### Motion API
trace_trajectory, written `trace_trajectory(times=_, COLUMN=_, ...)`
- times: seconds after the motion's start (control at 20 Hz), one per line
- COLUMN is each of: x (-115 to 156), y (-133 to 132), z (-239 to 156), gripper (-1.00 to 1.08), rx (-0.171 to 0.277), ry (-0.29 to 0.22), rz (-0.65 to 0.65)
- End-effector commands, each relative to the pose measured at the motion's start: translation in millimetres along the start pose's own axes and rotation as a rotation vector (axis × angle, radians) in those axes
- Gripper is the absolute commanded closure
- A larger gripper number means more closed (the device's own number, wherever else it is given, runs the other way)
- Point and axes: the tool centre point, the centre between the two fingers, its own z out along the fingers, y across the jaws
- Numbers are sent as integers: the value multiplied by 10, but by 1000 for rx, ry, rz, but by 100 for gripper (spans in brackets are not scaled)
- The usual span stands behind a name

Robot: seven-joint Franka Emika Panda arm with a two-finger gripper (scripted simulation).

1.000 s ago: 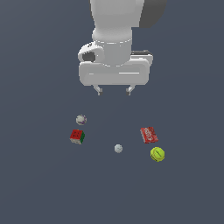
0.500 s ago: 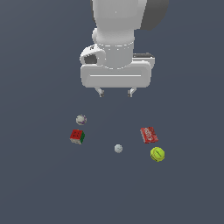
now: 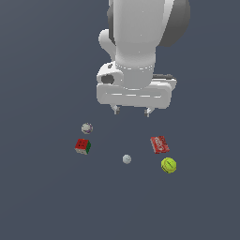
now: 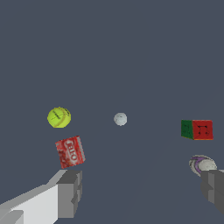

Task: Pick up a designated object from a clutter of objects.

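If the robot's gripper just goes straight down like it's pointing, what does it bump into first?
Probably just the bare floor: the open gripper hangs over a gap, with the red box and marked ball off to either side. Depth is uncertain.

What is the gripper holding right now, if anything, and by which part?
Nothing is held. The gripper is open and above the floor, with empty space between its fingers. The tennis ball lies untouched beside the red box.

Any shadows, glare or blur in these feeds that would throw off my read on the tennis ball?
Exterior view: flat, even light, no cast shadows or glare; the tennis ball is small but sharp beside the red box. Wrist view: equally flat and shadowless, ball crisp with its seam visible; the hand shows only its grey fingertips at the frame edge.
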Motion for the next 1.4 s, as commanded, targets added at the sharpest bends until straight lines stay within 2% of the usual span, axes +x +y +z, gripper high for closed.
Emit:
trace_trajectory(times=0.0, x=64, y=-109, z=115, gripper=-92, rx=-2, ry=-5, rz=38)
trace_trajectory(times=0.7, x=354, y=-837, z=930, gripper=-92, rx=-19, ry=-27, rz=279)
trace_trajectory(times=1.35, x=399, y=-1522, z=1801, gripper=-92, rx=-40, ry=-43, rz=500)
